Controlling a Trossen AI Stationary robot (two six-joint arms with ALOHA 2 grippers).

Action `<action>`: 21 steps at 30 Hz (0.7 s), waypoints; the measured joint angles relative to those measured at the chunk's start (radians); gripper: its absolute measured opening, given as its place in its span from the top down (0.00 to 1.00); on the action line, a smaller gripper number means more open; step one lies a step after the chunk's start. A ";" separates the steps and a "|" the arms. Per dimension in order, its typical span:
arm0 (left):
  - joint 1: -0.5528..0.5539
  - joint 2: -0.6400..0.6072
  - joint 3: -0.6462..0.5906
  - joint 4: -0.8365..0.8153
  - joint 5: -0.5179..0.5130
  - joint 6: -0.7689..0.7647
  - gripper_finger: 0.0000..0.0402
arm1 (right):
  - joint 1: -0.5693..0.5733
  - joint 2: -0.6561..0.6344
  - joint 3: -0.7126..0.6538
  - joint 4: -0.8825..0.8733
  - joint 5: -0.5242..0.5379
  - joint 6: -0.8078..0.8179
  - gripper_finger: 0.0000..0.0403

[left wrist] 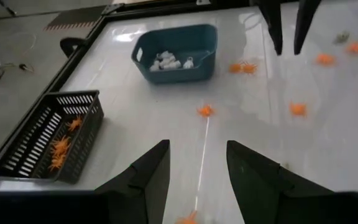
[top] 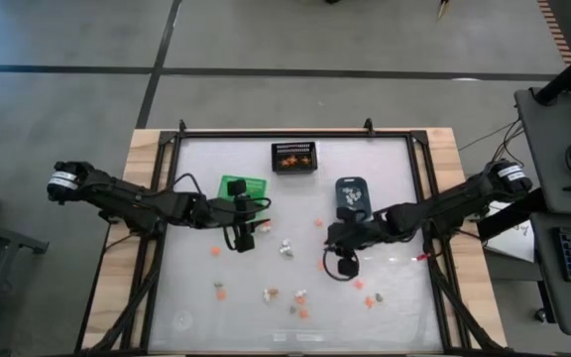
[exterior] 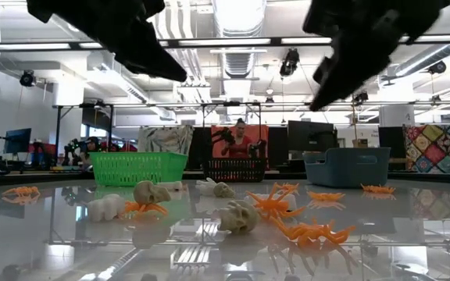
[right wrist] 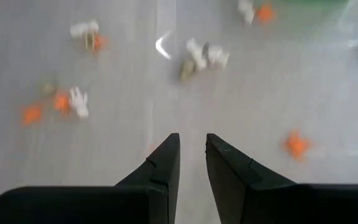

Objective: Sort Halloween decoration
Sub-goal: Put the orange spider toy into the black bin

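Left end effector [top: 247, 238] open, trinkets [top: 285, 248] scattered, orientation unclear

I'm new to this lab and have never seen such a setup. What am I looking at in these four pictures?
Two dark robot arms work over a white table. One picture looks straight down, one looks level across the tabletop, and two come from cameras on the wrists. Tiny orange and whitish trinkets lie scattered. Three small bins stand at the far side: a green bin, a black mesh bin holding orange pieces, and a blue-grey bin holding white ones. The left gripper has its jaws apart and empty; the right gripper has its jaws nearly together, holding nothing.
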 joint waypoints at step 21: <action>0.000 0.000 0.000 0.049 -0.002 0.043 0.65 | 0.162 0.164 -0.046 0.159 0.089 0.042 0.83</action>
